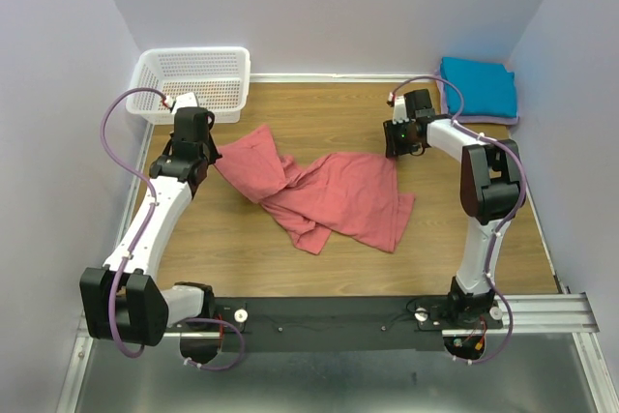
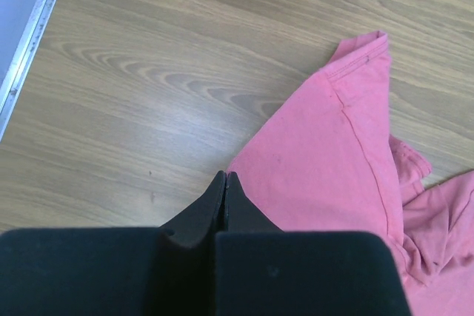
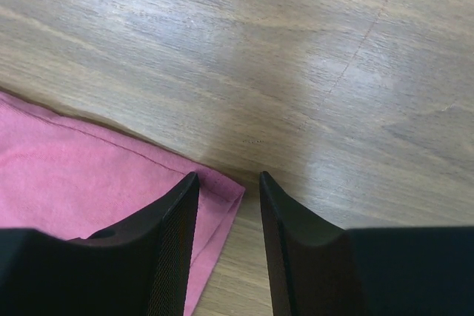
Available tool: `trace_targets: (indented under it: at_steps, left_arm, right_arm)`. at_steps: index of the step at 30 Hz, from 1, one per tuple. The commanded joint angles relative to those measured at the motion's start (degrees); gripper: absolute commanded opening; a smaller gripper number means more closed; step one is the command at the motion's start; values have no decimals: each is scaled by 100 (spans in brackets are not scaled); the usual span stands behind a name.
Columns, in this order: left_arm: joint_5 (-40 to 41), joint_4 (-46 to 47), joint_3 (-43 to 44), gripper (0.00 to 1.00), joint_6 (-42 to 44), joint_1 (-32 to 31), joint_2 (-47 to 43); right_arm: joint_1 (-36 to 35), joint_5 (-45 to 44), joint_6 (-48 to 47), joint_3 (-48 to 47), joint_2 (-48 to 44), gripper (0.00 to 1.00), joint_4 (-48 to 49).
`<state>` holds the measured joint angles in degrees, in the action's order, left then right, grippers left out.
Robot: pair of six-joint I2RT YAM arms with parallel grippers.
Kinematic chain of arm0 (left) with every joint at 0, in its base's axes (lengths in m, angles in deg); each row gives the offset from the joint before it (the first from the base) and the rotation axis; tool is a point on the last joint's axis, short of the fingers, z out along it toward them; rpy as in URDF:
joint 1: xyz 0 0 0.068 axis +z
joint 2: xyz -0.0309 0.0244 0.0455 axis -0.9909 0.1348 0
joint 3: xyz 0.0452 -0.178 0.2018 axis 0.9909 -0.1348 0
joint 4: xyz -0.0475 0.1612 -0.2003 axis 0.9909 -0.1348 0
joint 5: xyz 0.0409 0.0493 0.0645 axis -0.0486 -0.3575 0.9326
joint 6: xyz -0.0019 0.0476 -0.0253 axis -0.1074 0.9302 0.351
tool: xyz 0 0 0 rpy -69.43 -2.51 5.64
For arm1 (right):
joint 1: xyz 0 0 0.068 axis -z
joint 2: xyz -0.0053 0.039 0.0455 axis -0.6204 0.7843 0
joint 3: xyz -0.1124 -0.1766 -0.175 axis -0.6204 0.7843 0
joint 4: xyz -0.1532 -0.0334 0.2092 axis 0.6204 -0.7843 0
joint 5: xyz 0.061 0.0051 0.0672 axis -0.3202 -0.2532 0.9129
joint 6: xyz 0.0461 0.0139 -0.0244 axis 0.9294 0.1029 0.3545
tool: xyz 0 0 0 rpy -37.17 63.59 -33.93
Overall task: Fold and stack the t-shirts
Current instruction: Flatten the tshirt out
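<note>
Salmon-pink t-shirt (image 1: pixel 334 195): rumpled, spread mid-table between the arms.
Teal-blue t-shirt (image 1: pixel 477 86): folded in the far right corner; seen only in the top view.
Left gripper (image 2: pixel 224 179): jaws pressed together at the pink shirt's edge; cannot tell whether cloth is pinched.
Right gripper (image 3: pixel 228 179): narrow gap, with the shirt's hemmed corner between the jaws; shown only in its wrist view.

The salmon-pink t-shirt (image 1: pixel 329 195) lies unfolded and rumpled across the middle of the surface (image 1: pixel 232 239), with one part reaching toward the far left. The teal-blue t-shirt (image 1: pixel 478 86) sits folded at the far right, on top of the pale lavender t-shirt (image 1: pixel 484 119).
</note>
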<state>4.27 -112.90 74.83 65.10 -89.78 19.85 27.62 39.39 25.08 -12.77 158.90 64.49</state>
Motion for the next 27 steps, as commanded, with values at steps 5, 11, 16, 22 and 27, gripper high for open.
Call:
trace_targets:
  at_steps: [5,11,16,22,27]
  left_arm:
    - [-115,82,-86,0,75,102,-237]
    - [-150,108,-113,0,66,146,-219]
    - [-150,126,-113,0,49,182,-193]
    - [-202,214,-35,0,-30,261,-140]
    - [-308,240,510,0,-83,445,123]
  right_arm:
    - [-114,219,-457,147,127,45,-652]
    - [-176,228,-730,121,320,45,-915]
    - [-220,79,-792,121,487,33,-1083]
    - [-237,-44,-678,16,462,5,-1135]
    - [-237,-930,-458,-529,136,1,-1135]
